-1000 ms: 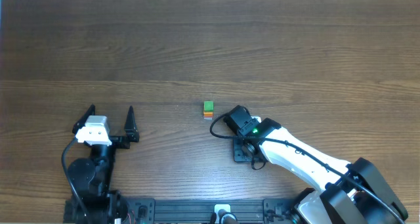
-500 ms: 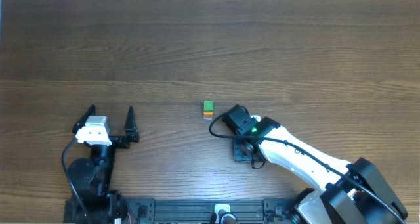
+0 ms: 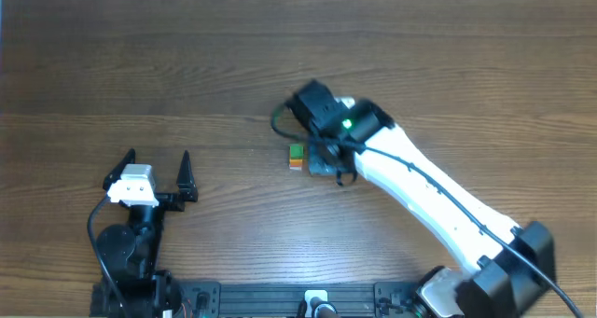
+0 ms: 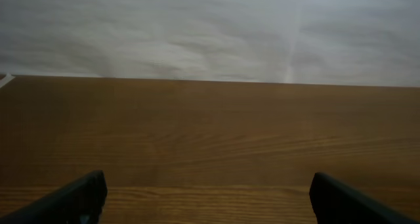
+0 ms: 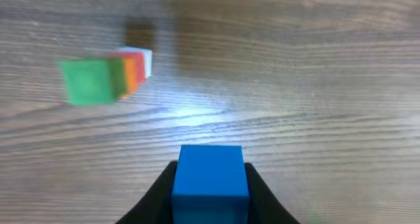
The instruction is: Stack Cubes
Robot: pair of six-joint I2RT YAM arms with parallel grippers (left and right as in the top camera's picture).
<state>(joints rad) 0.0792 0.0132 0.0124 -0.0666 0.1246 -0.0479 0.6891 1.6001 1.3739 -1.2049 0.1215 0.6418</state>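
Wooden tabletop (image 3: 466,57). My right pincer (image 5: 210,207) holds a blue cube (image 5: 210,175) aloft; green-topped stack (image 5: 98,79) sits ahead, offset. Carry step: next I centre over it, lower gently.

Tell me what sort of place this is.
Probably a robot test bench: a wooden tabletop, a small stack of coloured cubes, and a blue cube held in the right gripper.
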